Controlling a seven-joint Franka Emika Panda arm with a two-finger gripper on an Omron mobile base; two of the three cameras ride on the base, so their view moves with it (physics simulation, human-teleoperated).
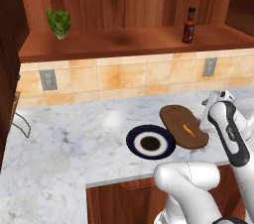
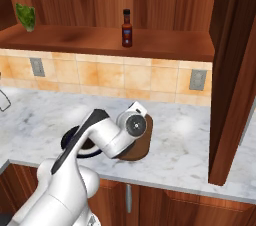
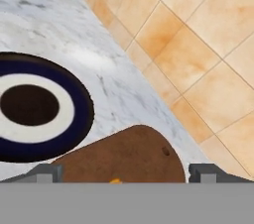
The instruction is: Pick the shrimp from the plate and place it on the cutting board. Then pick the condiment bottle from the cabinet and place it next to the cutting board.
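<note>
The tiny orange shrimp [image 1: 188, 130] lies on the oval dark brown cutting board [image 1: 174, 119], and a sliver of the shrimp [image 3: 115, 181] shows between my fingertips. The round navy-rimmed plate [image 1: 150, 142] sits just left of the board with nothing on it; the hand view shows the plate [image 3: 74, 119] and board [image 3: 129, 153] side by side. My gripper [image 1: 204, 121] hovers over the board's right end, open, holding nothing. The dark red condiment bottle [image 1: 188, 26] stands upright on the cabinet shelf [image 1: 124, 42], up behind the board, also seen as bottle [image 2: 127, 28].
A green leafy vegetable [image 1: 58, 22] sits at the shelf's left end. Tiled backsplash with grey outlets [image 1: 48, 79] runs behind the marble counter [image 1: 74, 134]. A tall wooden cabinet side [image 2: 232, 70] stands at the right. My own arm covers part of the board [image 2: 142, 145].
</note>
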